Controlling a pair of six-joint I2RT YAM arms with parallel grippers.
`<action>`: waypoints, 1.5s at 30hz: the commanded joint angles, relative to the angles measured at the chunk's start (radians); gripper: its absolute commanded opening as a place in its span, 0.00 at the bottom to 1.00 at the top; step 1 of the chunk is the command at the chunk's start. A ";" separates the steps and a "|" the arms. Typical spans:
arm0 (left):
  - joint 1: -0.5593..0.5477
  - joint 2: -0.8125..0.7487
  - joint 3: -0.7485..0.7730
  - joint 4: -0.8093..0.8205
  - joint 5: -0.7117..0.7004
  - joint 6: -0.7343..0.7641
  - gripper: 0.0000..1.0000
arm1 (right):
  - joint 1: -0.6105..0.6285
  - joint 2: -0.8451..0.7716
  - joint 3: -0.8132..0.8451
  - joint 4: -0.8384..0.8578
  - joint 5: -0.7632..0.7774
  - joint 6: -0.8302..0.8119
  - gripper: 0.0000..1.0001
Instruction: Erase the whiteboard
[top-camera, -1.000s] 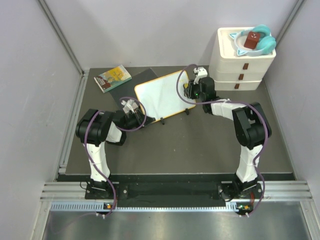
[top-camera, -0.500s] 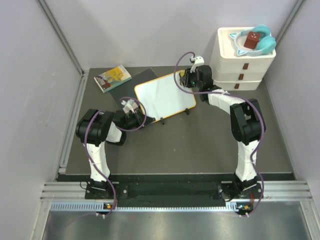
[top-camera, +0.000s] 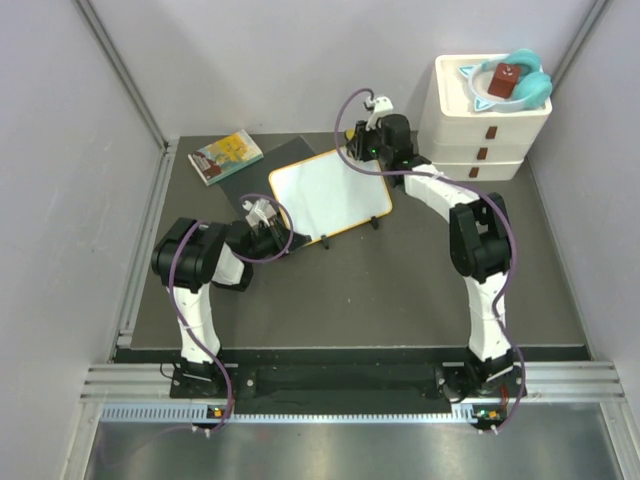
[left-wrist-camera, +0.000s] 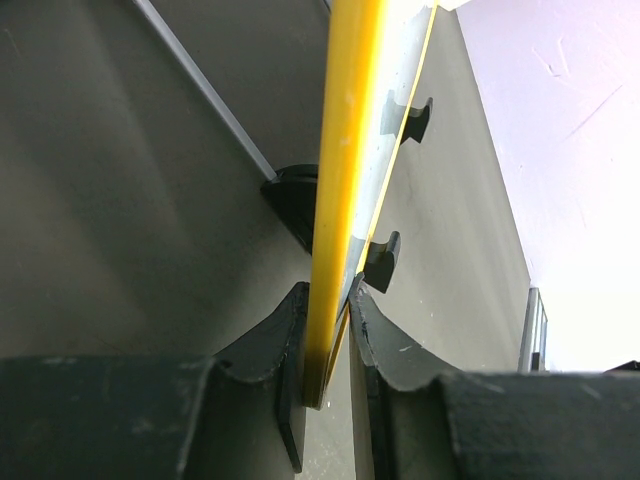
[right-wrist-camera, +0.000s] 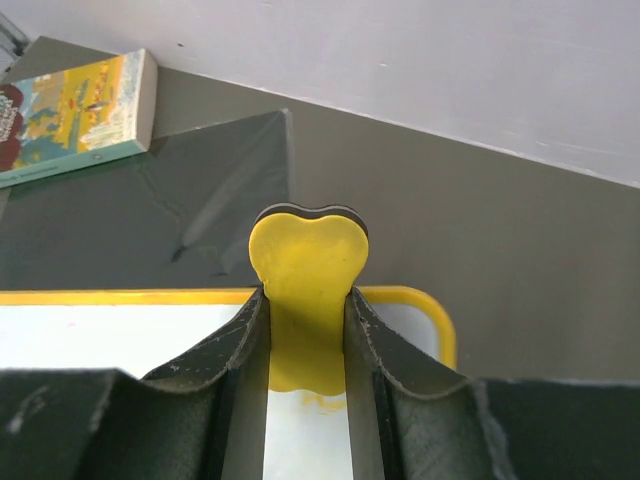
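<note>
Nearest me, the left arm is folded up tight, its elbow pushed out to the left and its forearm lying low toward the board. The left gripper (left-wrist-camera: 328, 312) is pinched onto the yellow frame at the near left corner of the whiteboard (top-camera: 330, 193), with the frame's edge sandwiched between its fingers (left-wrist-camera: 290, 325). It looks like a bracing hold.

The whiteboard stands tilted on its small black feet (top-camera: 375, 223) in the middle of the table, over a dark mat (top-camera: 252, 182). From above, its face looks almost wholly white.

Farther back, the right arm stretches long from its base, bends at the elbow and reaches in to the board's far right corner. The right gripper (right-wrist-camera: 307, 300) is closed firmly on a yellow heart-shaped eraser (right-wrist-camera: 308, 248), whose tip pokes just past the frame. I can't tell whether the yellow patch under it is a leftover mark or only a reflection.

I'd say the wiping is under way and near its end. The next move calls for pressing the eraser flat and sweeping back over that corner while the left side holds steady.

Beyond lies a small book (top-camera: 225, 157).
</note>
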 joint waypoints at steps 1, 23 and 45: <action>-0.002 0.011 -0.017 -0.127 -0.066 0.050 0.00 | 0.092 0.037 0.040 -0.027 0.002 -0.015 0.00; -0.002 0.013 -0.016 -0.124 -0.064 0.051 0.00 | -0.012 -0.022 -0.121 0.013 0.253 0.011 0.00; -0.006 0.014 -0.011 -0.130 -0.064 0.053 0.00 | 0.120 -0.056 -0.192 0.059 0.117 0.000 0.00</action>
